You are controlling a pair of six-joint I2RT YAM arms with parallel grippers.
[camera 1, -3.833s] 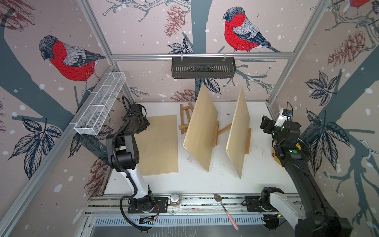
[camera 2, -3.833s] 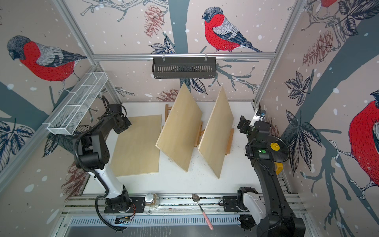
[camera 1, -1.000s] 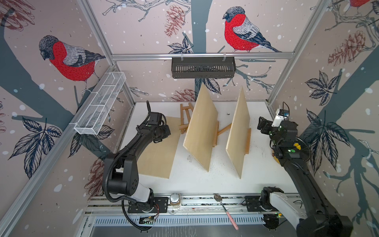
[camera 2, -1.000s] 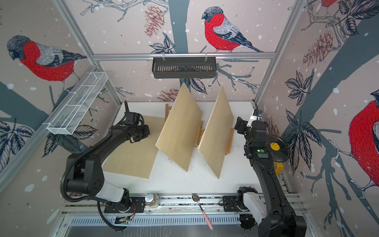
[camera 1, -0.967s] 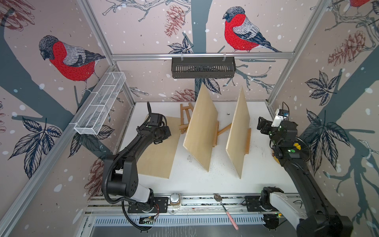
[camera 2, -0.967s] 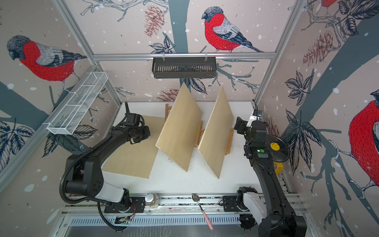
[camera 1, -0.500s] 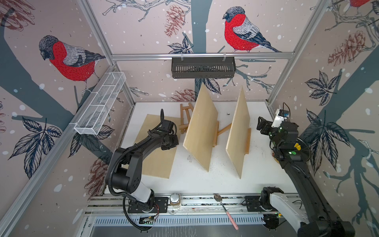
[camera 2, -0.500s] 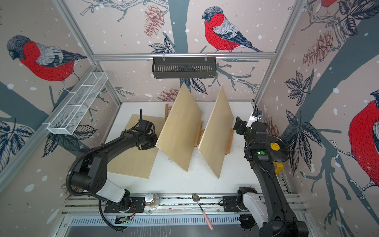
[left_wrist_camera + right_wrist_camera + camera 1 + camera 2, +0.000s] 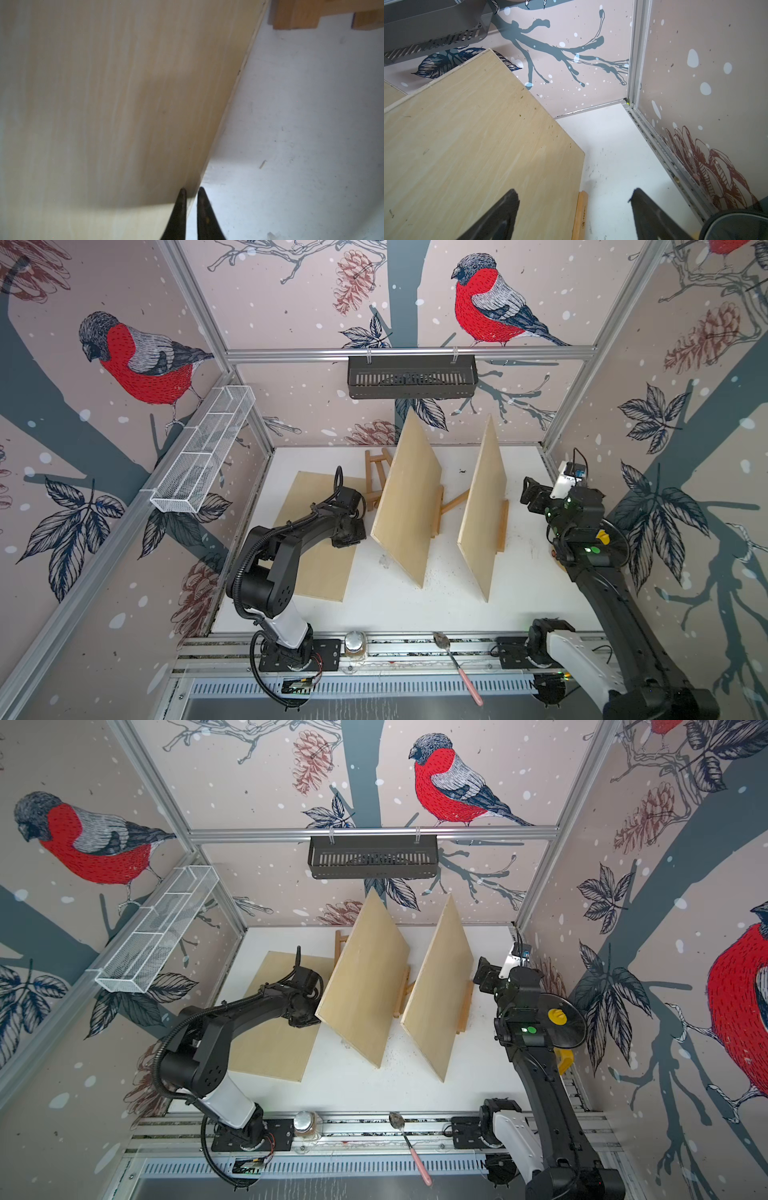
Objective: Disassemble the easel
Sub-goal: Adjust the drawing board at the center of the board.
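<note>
Tally. Plywood boards, three: flat board under the left end effector; middle board beside it; outer board facing the right end effector. Easels, partly hidden, three: rear easel, centre easel, outer easel. Baskets, two: wire basket, black basket. One spoon, one jar.

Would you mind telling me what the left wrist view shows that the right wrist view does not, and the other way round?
Only the left wrist view: the left gripper, fingertips a narrow gap apart, over the edge of the flat plywood board, with easel legs beyond.
Only the right wrist view: the right gripper wide open, the leaning plywood board on its easel ledge, the black basket and the wallpapered corner.
Both: the white table.
</note>
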